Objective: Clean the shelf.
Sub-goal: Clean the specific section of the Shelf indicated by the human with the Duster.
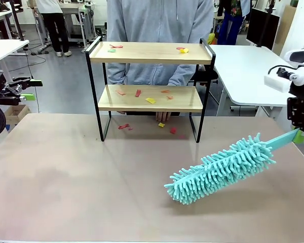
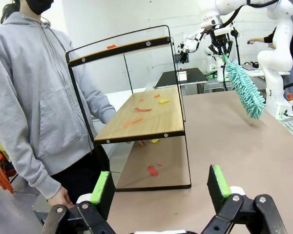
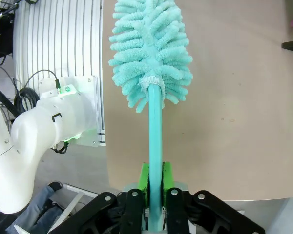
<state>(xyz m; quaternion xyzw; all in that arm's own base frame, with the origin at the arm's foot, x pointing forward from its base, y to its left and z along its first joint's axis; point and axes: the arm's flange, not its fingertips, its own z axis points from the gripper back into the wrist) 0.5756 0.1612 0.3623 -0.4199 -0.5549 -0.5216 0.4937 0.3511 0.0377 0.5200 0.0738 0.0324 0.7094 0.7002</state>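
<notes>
Duster (image 1: 220, 171) clamped in R claw (image 3: 155, 176), L claw (image 2: 160, 181) spread wide, shelf (image 1: 142, 52) strewn w/ coloured scraps (image 1: 150, 100)

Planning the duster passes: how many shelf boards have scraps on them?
2: the top board, with scraps near both ends, and the lower board, with scraps around its middle.

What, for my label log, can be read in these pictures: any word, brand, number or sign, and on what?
None: no text can be read.
The shelf, the teal duster, the table, the left hand and the right hand show no print.
The coloured scraps are too small to tell.
</notes>
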